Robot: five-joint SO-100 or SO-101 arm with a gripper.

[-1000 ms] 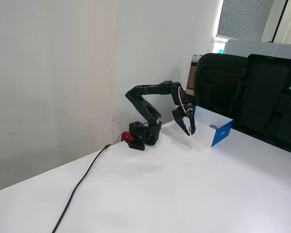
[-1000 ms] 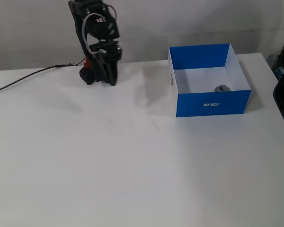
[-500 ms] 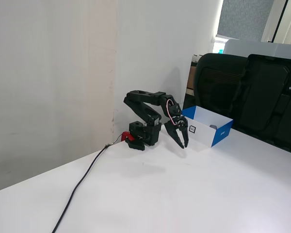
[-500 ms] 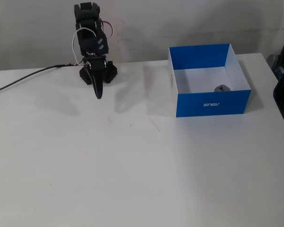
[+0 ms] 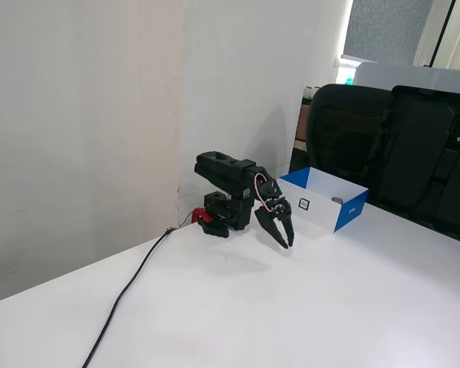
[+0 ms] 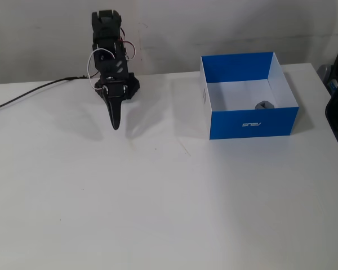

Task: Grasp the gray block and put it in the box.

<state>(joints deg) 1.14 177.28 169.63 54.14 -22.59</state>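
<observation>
The gray block point(image 6: 263, 105) is seen lying inside the box point(image 6: 250, 122); the gripper point(image 6: 115, 125), open and empty, is held well apart; a cable point(image 6: 28, 95) is seen trailing left.

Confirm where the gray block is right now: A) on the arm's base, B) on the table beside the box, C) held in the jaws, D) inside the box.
D: the block lies on the white floor inside the box, well away from the gripper.

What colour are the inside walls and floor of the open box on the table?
White, except for the blue back wall; the shallow rectangular open-top box shows this best in the fixed view looking down on it.
</observation>
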